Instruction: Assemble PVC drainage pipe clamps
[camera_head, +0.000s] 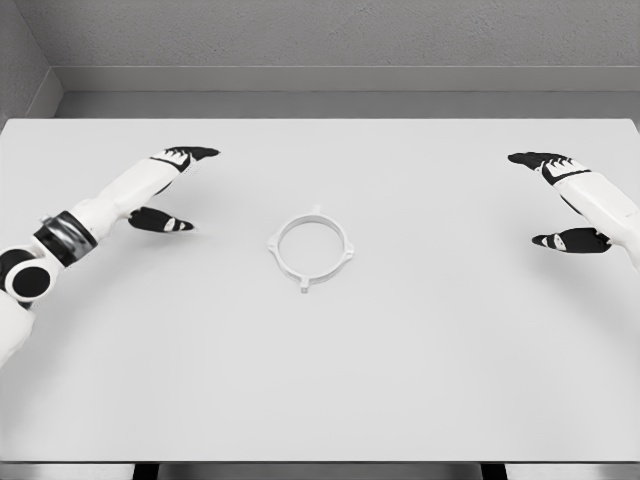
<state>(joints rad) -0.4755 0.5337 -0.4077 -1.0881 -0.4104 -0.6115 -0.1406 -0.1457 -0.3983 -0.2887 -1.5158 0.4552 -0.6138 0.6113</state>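
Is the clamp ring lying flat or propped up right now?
Flat. The white clamp ring lies on the table, its full circle open to the head camera, apart from both hands.

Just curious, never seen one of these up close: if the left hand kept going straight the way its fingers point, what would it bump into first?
Probably nothing: the left hand points toward the table's far right, passing behind the white clamp ring.

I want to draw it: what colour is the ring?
White, like the table; the ring shows in the head view.
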